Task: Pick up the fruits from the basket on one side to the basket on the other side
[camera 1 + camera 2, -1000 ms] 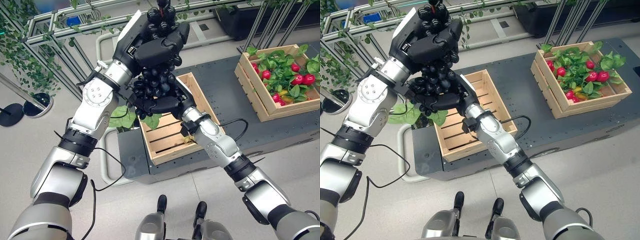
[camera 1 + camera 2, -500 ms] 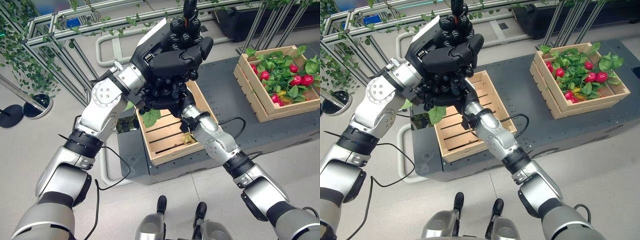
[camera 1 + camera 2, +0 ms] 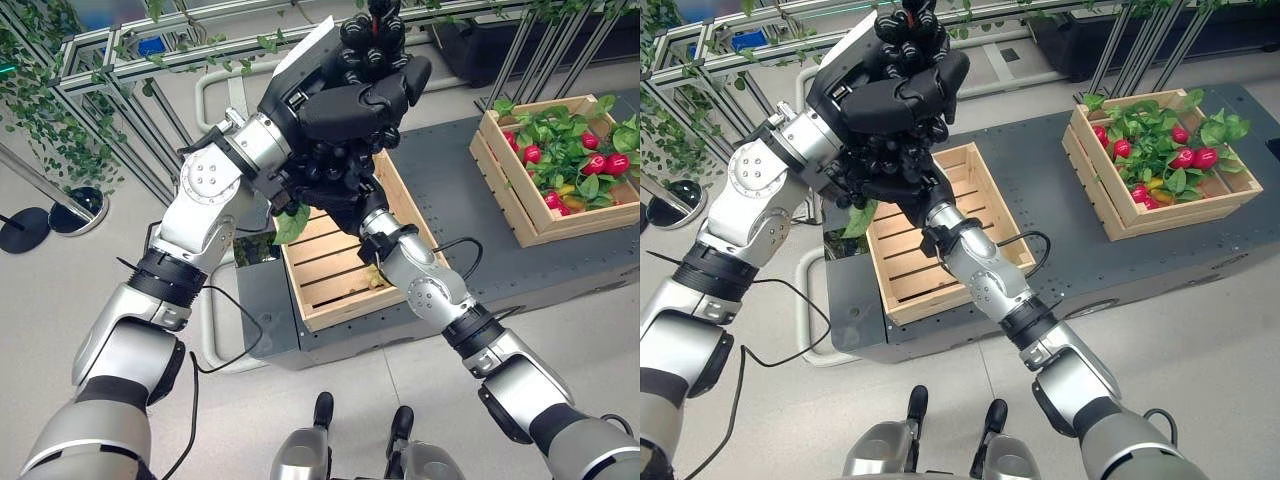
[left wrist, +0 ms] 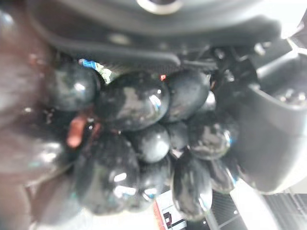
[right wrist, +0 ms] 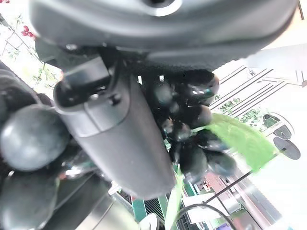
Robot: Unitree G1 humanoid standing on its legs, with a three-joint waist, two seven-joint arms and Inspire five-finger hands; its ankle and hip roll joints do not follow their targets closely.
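Black grapes [image 3: 352,150], one big bunch with a green leaf [image 3: 291,223] hanging from it, are being held high in the air between the two hands, above the near wooden basket [image 3: 340,262]. The left hand [image 3: 350,100] is gripping the upper part of the bunch with its fingers curled over the berries, and the right hand [image 3: 902,186] is cupping the lower part from underneath, its fingers and thumb bent around the grapes too; both wrist views are showing shiny dark berries pressed against the palms. The bunch and the arms are hiding the far end of the near basket, whose slatted bottom is looking bare except for something pale yellowish showing beside the right forearm. The other wooden basket [image 3: 520,205] is standing well apart on the robot's right side, and it is carrying red fruits [image 3: 605,160] among many green leaves. Both baskets are resting on a dark grey platform [image 3: 450,190] with small holes. Around it the floor [image 3: 60,290] is pale grey, and behind are standing metal frames [image 3: 130,70] with green ivy [image 3: 35,110] climbing on them.
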